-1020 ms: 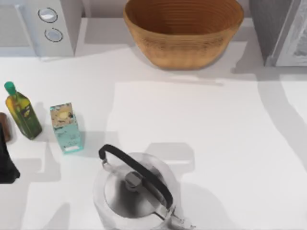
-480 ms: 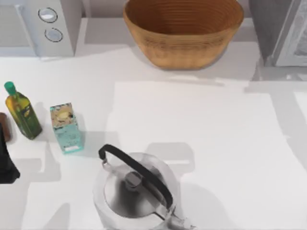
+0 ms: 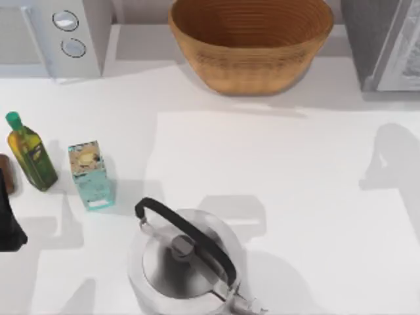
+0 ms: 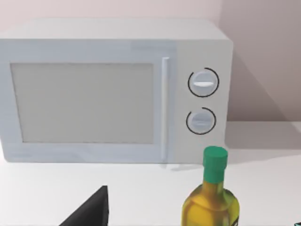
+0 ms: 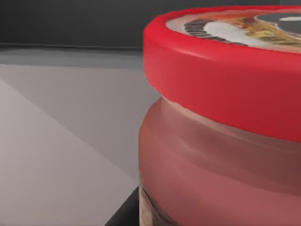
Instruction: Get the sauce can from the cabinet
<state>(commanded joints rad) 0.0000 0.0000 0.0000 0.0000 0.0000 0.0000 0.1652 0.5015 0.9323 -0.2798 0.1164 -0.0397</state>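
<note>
1. Left arm (image 3: 8, 226): parked at the desk's left edge, beside the oil bottle (image 3: 27, 152). Same position as 1.0 s ago.
2. Left pincer (image 4: 91, 212): seen as a black wedge low in the left wrist view, facing the microwave (image 4: 113, 94). Spread or pressed together: cannot tell.
3. Right pincer: close up against the sauce can (image 5: 221, 141). Spread, pressed together or pinching the can: cannot tell.
4. Sauce can: upright in the right wrist view, with a red lid with a printed top above red-orange sides. In front of a grey surface with a dark wall behind. Whether that surface belongs to the cabinet (image 3: 384, 46) at the desk's far right corner: cannot tell.
5. Change against the earlier top views: 1.0 s ago a long shadow band ran from the cabinet down the right side of the desk (image 3: 295, 197). Now reduced to a separate rounded shadow (image 3: 390, 161) near the right edge, well apart from the cabinet.
6. Unchanged against the earlier top views:
   - teal carton (image 3: 90, 176), just right of the oil bottle
   - kettle (image 3: 187, 262), at the near edge
   - basket (image 3: 252, 42), at the far side
</note>
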